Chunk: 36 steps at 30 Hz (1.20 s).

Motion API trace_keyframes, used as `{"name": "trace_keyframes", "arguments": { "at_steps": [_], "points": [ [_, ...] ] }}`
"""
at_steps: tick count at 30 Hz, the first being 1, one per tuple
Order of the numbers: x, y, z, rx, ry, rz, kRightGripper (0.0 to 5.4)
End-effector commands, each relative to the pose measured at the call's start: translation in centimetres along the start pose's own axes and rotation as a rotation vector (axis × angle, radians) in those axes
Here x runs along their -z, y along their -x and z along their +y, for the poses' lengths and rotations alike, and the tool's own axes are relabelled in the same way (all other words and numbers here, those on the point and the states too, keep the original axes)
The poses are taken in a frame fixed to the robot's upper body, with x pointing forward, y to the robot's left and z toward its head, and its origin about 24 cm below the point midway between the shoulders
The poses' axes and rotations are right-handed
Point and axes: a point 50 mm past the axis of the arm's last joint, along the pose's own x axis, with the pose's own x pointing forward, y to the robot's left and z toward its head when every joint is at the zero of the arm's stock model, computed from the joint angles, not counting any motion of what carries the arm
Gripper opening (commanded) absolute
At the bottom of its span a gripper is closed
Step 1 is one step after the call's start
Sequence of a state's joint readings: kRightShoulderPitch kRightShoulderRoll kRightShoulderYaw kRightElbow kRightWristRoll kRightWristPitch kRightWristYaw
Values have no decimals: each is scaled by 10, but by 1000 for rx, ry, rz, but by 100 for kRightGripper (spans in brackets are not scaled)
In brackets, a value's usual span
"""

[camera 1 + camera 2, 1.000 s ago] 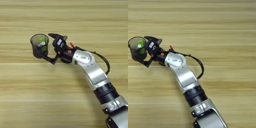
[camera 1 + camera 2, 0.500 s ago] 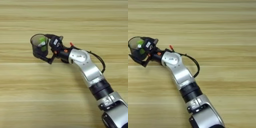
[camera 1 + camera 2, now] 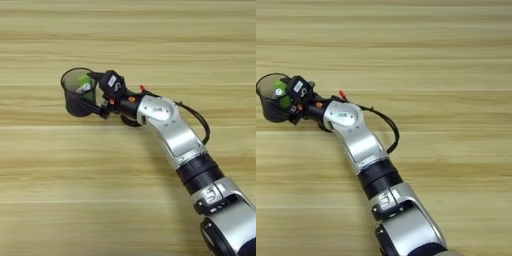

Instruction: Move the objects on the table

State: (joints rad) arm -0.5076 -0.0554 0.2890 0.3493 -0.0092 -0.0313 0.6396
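Reaching further left than a moment ago, the right gripper is now sitting at the rim of a dark see-through cup — the cup itself is staying where it was.

One black finger is lying over the cup's rim and the other is alongside its outer wall, so the fingers are closing on the cup's near side. Something green and white is showing inside, just ahead of the fingertips. Behind the gripper, the silver forearm is stretching back across the table — a black cable is looping beside it.
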Motion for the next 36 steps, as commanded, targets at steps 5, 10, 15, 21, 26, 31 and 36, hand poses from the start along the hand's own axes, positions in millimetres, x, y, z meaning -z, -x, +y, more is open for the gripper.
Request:
{"name": "trace_keyframes", "arguments": {
  "at_steps": [5,10,15,21,26,31,36],
  "points": [
    [-36,-11,-14,25,91,-115,250],
    [-35,-12,-15,28,88,-115,204],
    [-35,-13,-15,30,90,-114,154],
    [-36,-13,-16,31,90,-116,95],
    [-36,-12,-16,33,91,-118,76],
    [-38,-13,-17,42,94,-129,75],
    [-42,-13,-20,55,99,-147,75]
  ]
}}
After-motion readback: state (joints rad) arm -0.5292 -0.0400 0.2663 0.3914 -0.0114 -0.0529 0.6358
